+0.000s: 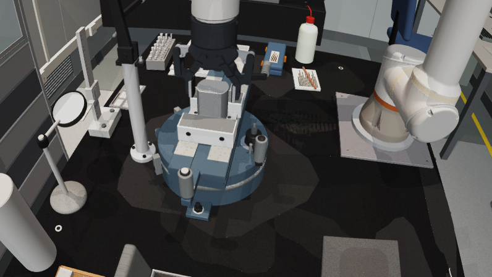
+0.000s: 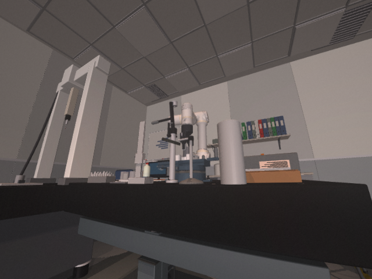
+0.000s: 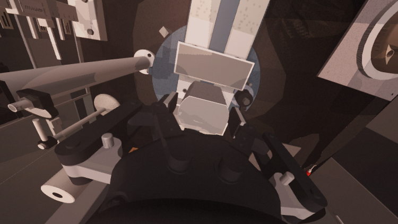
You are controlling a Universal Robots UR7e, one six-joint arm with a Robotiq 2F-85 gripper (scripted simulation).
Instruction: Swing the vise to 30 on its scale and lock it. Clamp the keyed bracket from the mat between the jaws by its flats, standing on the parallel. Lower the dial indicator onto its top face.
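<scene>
The grey keyed bracket [image 1: 211,97] stands upright between the jaws of the blue swivel vise [image 1: 210,156], behind the pale front jaw block [image 1: 207,128]. My gripper [image 1: 212,80] is straight above the bracket, open, with a finger on either side of its upper part, and it holds nothing. From the wrist camera the bracket's top face [image 3: 202,114] sits between my fingers [image 3: 202,111]. The dial indicator's column [image 1: 136,113] rises left of the vise, its black arm [image 1: 124,38] raised high. The parallel under the bracket is hidden.
The indicator column stands close on the left of my wrist. A magnifier on a stand [image 1: 67,109] and a height gauge [image 1: 93,99] are further left, and a white cylinder [image 1: 20,227] stands at the near left corner. The grey mat [image 1: 360,256] lies near right. My arm's base [image 1: 389,110] is on the right.
</scene>
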